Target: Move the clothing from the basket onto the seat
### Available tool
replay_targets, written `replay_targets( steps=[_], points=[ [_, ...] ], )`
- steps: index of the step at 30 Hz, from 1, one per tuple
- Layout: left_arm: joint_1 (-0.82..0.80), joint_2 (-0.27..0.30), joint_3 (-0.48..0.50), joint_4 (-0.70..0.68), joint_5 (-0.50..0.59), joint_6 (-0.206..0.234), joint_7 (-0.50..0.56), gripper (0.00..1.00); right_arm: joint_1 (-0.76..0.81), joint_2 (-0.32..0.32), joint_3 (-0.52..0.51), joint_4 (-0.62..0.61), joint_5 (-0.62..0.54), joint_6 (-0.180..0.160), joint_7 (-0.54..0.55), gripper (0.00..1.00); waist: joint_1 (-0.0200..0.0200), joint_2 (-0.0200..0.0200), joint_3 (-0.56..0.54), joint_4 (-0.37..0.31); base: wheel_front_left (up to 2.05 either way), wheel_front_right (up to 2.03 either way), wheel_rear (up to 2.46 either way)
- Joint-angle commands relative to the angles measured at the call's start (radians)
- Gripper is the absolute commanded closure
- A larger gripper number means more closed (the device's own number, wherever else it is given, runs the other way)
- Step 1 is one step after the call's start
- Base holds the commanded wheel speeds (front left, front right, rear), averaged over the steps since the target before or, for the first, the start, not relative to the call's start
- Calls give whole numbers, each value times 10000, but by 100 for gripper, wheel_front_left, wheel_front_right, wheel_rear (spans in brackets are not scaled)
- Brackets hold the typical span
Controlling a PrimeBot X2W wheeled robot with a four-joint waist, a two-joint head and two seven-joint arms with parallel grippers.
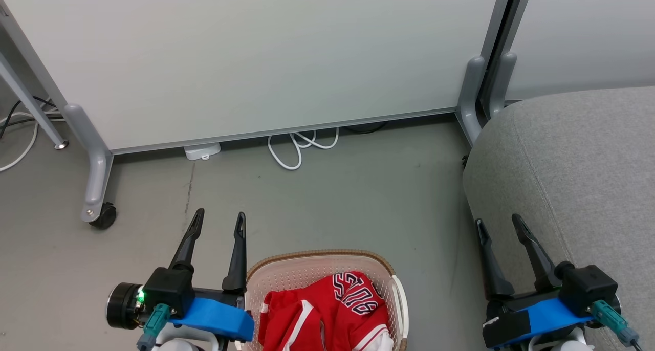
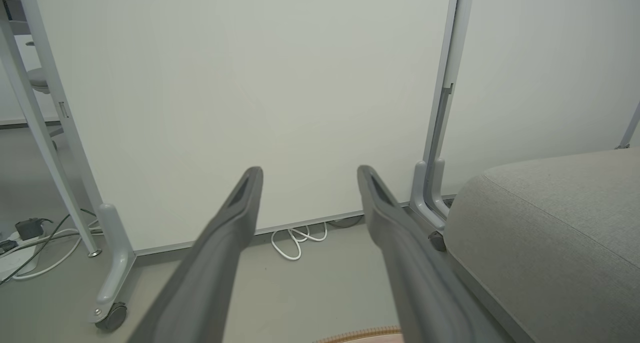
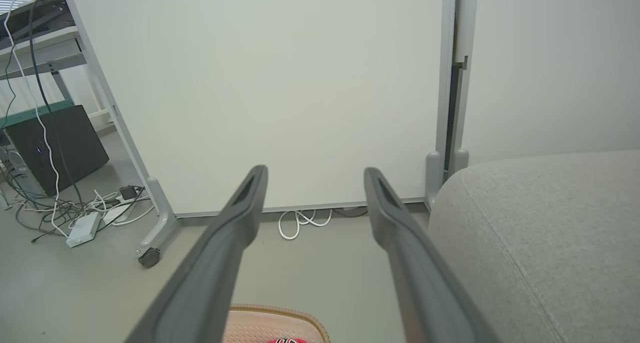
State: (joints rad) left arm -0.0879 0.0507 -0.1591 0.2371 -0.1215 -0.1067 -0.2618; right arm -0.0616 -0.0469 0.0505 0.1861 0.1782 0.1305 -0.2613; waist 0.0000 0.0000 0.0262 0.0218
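Red clothing [image 1: 327,312] with white trim and outlined numbers lies bunched in the cream perforated basket [image 1: 286,274] at the bottom centre of the head view. A strip of the basket's brown rim [image 3: 275,310] shows low in the right wrist view, with a bit of red clothing [image 3: 287,340] under it. The light-grey seat [image 1: 578,172] fills the right side. My left gripper [image 1: 219,219] stands open just left of the basket, above the floor. At the seat's left edge my right gripper [image 1: 499,221] is open too. Both hold nothing.
A pale partition panel on grey castor legs [image 1: 97,187] stands across the back, with a second post [image 1: 473,100] beside the seat. White cable loops [image 1: 299,146] and a small white box [image 1: 202,150] lie under it. Bare grey floor [image 1: 358,202] stretches ahead of the basket.
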Motion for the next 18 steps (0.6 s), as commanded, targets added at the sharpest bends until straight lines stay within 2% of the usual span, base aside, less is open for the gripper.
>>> replay_targets(
  steps=[1,18],
  points=[
    [-144,-5,8,37,-13,-64,-49,0,87,-62,-10,41,31,4,-57,0,0,0,6,1,0,0,0],
    [-160,-6,62,150,-142,-122,-49,0,81,-61,-1,82,134,4,-57,0,0,0,36,-27,0,0,0]
  ],
)
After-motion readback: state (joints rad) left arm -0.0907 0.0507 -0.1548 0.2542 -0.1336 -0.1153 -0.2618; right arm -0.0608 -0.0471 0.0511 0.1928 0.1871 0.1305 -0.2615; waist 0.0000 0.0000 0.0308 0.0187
